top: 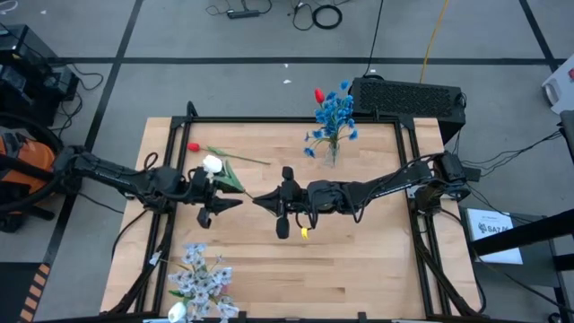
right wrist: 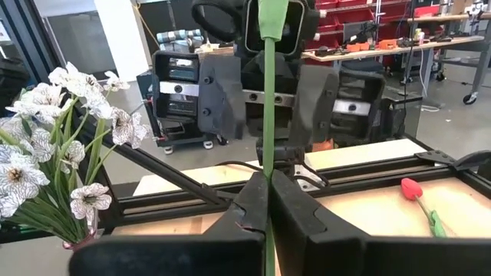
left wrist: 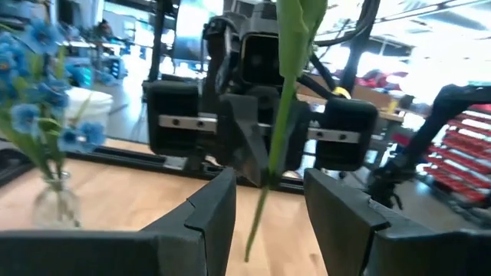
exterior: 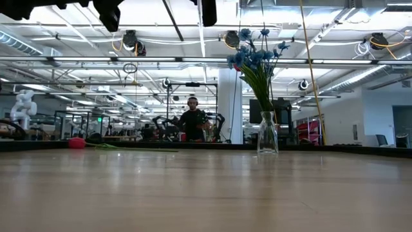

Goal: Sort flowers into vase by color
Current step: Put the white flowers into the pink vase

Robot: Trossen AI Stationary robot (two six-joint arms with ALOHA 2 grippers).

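1. Light wooden table top [top: 359,269], black frame rails round it. Both dark arms reach in from the sides and meet nr the centre, raised above the surface.
2. Left gripper [top: 240,203]: tips point toward the right arm. Left wrist view shows the two dark fingers [left wrist: 211,211] apart, w/ a thin green stem [left wrist: 278,138] hanging in the gap; no finger contact seen, so jaws slack, holding nothing.
3. Right gripper [top: 258,200]: tips face the left gripper, nearly touching it. Right wrist view shows fingers [right wrist: 249,203] closed tight on the same stem [right wrist: 268,115], which runs upright through the pinch.
4. White-bud flower [top: 213,164]: bloom sits just beside the left gripper body, far side; its green stem slants toward the point where the grippers meet. Held off the table.
5. Bunch of bright blue cluster flowers in a clear glass vase [top: 334,115], far edge of table, right of centre; one red bud [top: 318,93] sticks up w/ them. Low view: vase upright [exterior: 267,132].
6. Bunch of pale white-lavender cluster flowers [top: 199,276] in a vase at near-left edge; vessel mostly hidden.
7. Loose red-bud flower [top: 193,147] lying flat on the table, far-left area, stem pointing right. Apart from both grippers.
8. Small yellow mark [top: 304,233] under the right arm; cannot tell what it is.
9. Person [exterior: 192,121] standing in the room behind the table.
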